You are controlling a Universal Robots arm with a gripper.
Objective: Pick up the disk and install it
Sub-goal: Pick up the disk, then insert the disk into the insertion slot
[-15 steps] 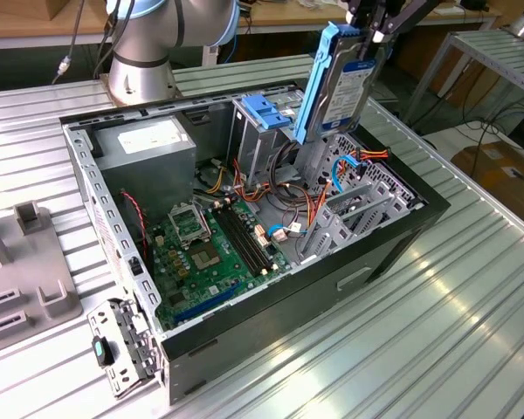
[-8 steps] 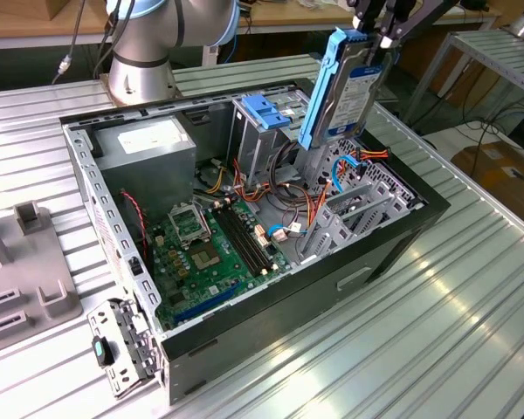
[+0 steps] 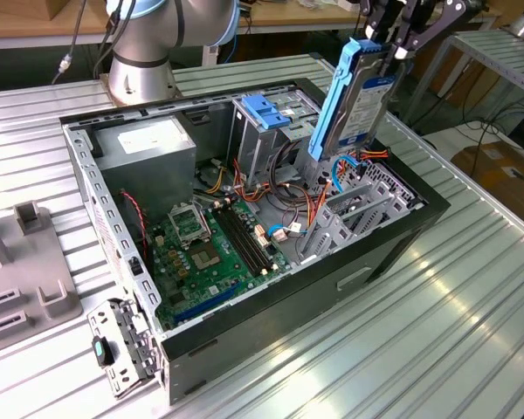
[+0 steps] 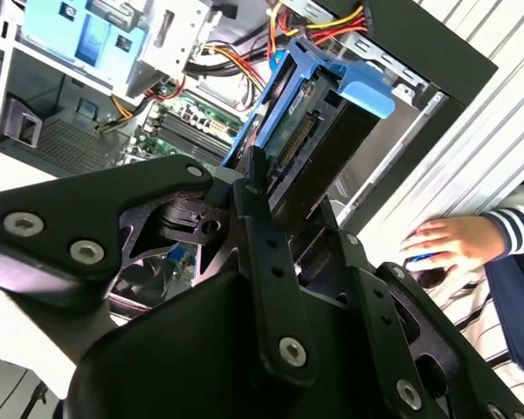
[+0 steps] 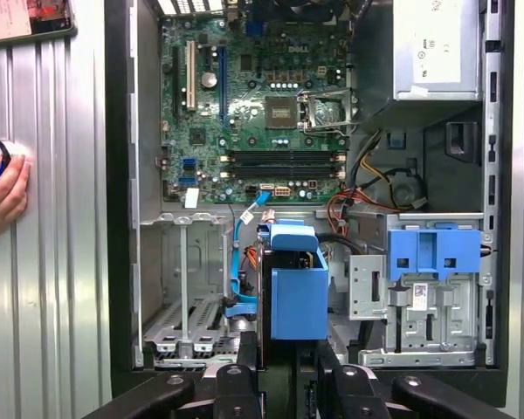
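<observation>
A ribbed metal worktop (image 3: 437, 349) was seen at the near edge of the exterior view, and an open computer case (image 3: 332, 288) was laid on it on its side. A grey fixture (image 3: 26, 262) was placed on the worktop at the exterior view's left, apart from the case. Inside the case, the green motherboard (image 3: 210, 253) was located in the near-left part, and a grey metal drive bay (image 3: 367, 205) was located at the exterior view's right.

The disk (image 3: 354, 105) was held above that right part of the case, clear of the bay, standing nearly upright with a slight tilt. Its blue carrier frame was turned toward the exterior view's left. Its lower end was seen near the orange and blue cables; contact with them could not be determined. The claw (image 3: 382, 45) was closed on the upper end of the disk, one finger (image 4: 258, 175) being pressed against its edge in the second wrist view.

Farther back, a drive cage with a light-blue bracket (image 3: 266, 109) was positioned just left of the disk, and the grey power supply (image 3: 148, 144) occupied the far-left corner. The arm's base (image 3: 144, 52) was mounted beyond the case. A person's hand (image 5: 4, 188) was rested on the worktop outside the case wall.
</observation>
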